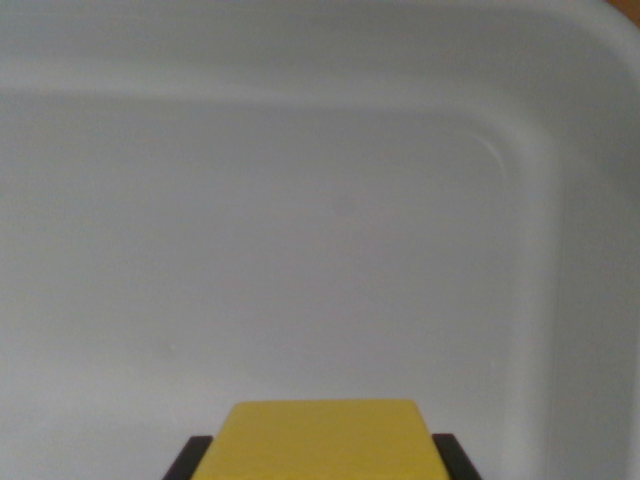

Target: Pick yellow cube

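**Operator:** From my wrist view, the tool [318, 462] sat at the bottom edge. I saw only its two dark fingers [190, 458], one on each side of the yellow cube [318, 440], pressed right up against its flanks. It looked closed narrow on the cube.

**Spotter:** So the pick was done?

**Operator:** The grasp, I judged, yes. Whether the cube was lifted clear, I couldn't tell; its underside was out of frame.

**Spotter:** And around it?

**Operator:** A white bin [560, 200] filled everything beyond, bare floor ahead, its rounded corner up at the wrist view's right. What remained, as I read it, was setting the cube down in the bin and letting go.
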`<state>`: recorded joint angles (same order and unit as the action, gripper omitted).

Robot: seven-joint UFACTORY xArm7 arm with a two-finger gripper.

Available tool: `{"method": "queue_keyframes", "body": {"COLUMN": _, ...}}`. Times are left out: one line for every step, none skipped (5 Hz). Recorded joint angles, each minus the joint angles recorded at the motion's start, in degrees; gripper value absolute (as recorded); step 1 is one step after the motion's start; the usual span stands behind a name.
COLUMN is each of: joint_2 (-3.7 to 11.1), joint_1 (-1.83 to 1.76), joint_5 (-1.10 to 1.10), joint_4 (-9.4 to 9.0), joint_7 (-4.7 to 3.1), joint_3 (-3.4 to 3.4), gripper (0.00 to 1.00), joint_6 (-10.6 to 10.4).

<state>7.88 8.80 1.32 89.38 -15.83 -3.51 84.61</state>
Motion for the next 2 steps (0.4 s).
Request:
{"method": "queue_keyframes", "body": {"joint_2": -0.36, "joint_1": -0.01, "joint_5": -0.04, "joint_4": 0.6, "joint_7": 0.04, "joint_3": -0.01, "gripper": 1.0, "joint_6": 1.0}}
{"method": "queue_keyframes", "body": {"joint_2": -0.36, "joint_1": -0.01, "joint_5": -0.04, "joint_4": 0.6, "joint_7": 0.04, "joint_3": -0.01, "gripper": 1.0, "joint_6": 1.0}}
